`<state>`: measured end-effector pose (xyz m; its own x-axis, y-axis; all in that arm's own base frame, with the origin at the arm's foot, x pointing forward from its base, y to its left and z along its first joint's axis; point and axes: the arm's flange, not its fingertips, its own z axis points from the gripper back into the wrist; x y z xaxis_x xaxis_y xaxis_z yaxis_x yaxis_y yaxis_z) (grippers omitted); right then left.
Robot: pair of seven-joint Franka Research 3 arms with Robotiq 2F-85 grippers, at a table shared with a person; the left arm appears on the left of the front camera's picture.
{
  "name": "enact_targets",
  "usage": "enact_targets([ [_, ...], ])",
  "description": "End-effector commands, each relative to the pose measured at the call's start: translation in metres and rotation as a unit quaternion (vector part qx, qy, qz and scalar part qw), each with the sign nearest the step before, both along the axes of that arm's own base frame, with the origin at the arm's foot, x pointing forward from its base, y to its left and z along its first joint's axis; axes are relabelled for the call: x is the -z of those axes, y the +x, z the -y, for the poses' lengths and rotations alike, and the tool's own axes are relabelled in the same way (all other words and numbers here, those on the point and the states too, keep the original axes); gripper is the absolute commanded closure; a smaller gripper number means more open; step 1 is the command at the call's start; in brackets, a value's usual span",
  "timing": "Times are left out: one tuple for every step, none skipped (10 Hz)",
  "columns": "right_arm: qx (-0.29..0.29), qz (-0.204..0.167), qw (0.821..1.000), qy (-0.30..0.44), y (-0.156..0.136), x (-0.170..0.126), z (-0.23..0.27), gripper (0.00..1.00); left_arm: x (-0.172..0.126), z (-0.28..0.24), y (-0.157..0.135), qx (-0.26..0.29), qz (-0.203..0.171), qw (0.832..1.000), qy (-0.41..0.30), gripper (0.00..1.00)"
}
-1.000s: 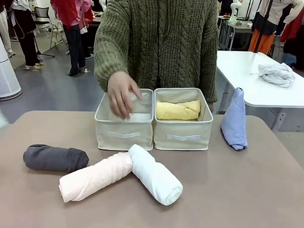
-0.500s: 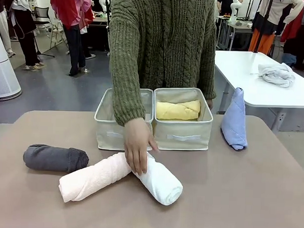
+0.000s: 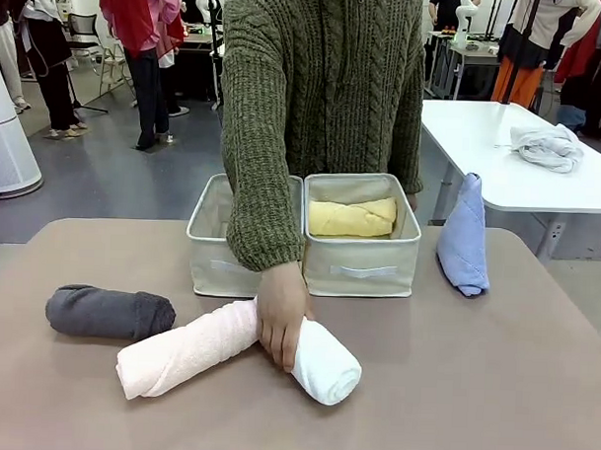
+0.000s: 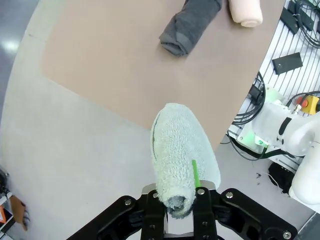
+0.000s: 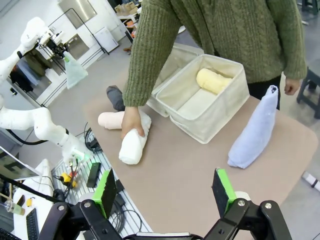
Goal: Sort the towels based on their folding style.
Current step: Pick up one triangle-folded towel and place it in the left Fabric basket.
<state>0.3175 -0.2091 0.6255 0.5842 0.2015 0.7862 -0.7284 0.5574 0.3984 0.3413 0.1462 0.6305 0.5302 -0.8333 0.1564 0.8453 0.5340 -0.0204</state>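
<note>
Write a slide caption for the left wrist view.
Left gripper shut on a pale teal towel near the table edge; dark grey towel beyond.

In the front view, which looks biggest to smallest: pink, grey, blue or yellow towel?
Biggest: pink towel
Then grey towel and blue towel, too alike to rank
Smallest: yellow towel, partly hidden by its bin

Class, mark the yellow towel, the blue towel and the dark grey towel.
yellow towel (image 3: 352,218), front view, middle of roll
blue towel (image 3: 465,241), front view, its broad middle
dark grey towel (image 3: 108,312), front view, middle of roll
</note>
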Motion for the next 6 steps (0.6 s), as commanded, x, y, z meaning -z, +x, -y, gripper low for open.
enact_targets([
  [-0.005, 0.006, 1.000, 0.006, -0.0001, -0.0007, -0.0007, 0.00, -0.0026, 0.0002, -0.0016, 0.008, 0.002, 1.000, 0.000, 0.83],
  [-0.005, 0.006, 1.000, 0.006, -0.0001, -0.0007, -0.0007, 0.00, -0.0026, 0.0002, -0.0016, 0.008, 0.002, 1.000, 0.000, 0.83],
  [-0.005, 0.006, 1.000, 0.006, -0.0001, -0.0007, -0.0007, 0.00, -0.0026, 0.0002, -0.0016, 0.008, 0.002, 1.000, 0.000, 0.83],
  [-0.005, 0.006, 1.000, 0.006, -0.0001, -0.0007, -0.0007, 0.00, -0.0026, 0.0002, -0.0016, 0.008, 0.002, 1.000, 0.000, 0.83],
  [-0.005, 0.006, 1.000, 0.006, -0.0001, -0.0007, -0.0007, 0.00, -0.0026, 0.0002, -0.0016, 0.008, 0.002, 1.000, 0.000, 0.83],
  [-0.005, 0.006, 1.000, 0.006, -0.0001, -0.0007, -0.0007, 0.00, -0.0026, 0.0002, -0.0016, 0.008, 0.002, 1.000, 0.000, 0.83],
])
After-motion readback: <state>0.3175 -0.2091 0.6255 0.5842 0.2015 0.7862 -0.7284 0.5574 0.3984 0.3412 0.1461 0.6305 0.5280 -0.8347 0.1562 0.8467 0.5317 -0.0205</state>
